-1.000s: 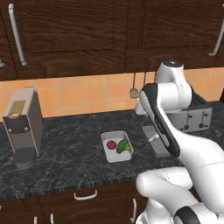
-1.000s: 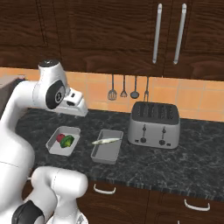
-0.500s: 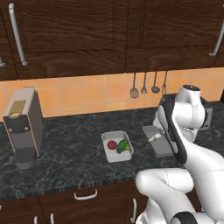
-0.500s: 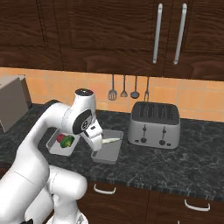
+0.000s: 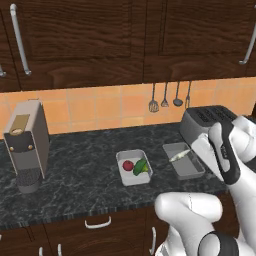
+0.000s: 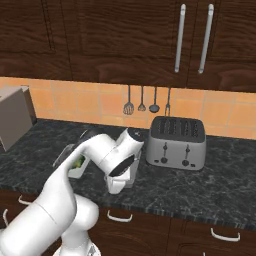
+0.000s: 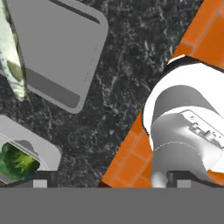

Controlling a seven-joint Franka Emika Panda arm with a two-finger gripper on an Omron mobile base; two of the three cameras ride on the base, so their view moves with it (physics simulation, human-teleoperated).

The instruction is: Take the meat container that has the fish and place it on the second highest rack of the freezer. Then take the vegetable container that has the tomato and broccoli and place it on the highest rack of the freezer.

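The meat container (image 5: 184, 161) is a grey tray on the dark counter, and the slim silvery fish (image 5: 179, 156) lies in it. To its left, the vegetable container (image 5: 134, 168) holds the red tomato (image 5: 128, 165) and the green broccoli (image 5: 140, 167). My gripper (image 6: 117, 186) hangs low over the counter just beside the meat container, pointing down. In the hand view the gripper (image 7: 109, 181) is open and holds nothing. That view has the meat container (image 7: 61, 52) at upper left, the fish (image 7: 11, 57) at the left edge and the broccoli (image 7: 15, 162) at lower left. The freezer and its racks are out of view.
A silver toaster (image 6: 176, 142) stands right of the trays, close to my arm. A coffee machine (image 5: 25, 142) sits at the counter's left end. Utensils (image 5: 165, 97) hang on the orange tile wall. Dark wood cabinets (image 5: 130, 35) run above the counter.
My arm has swung from high above the counter's middle to the right and down, bringing the hand low beside the meat container. The gripper stayed open. The trays have not moved.
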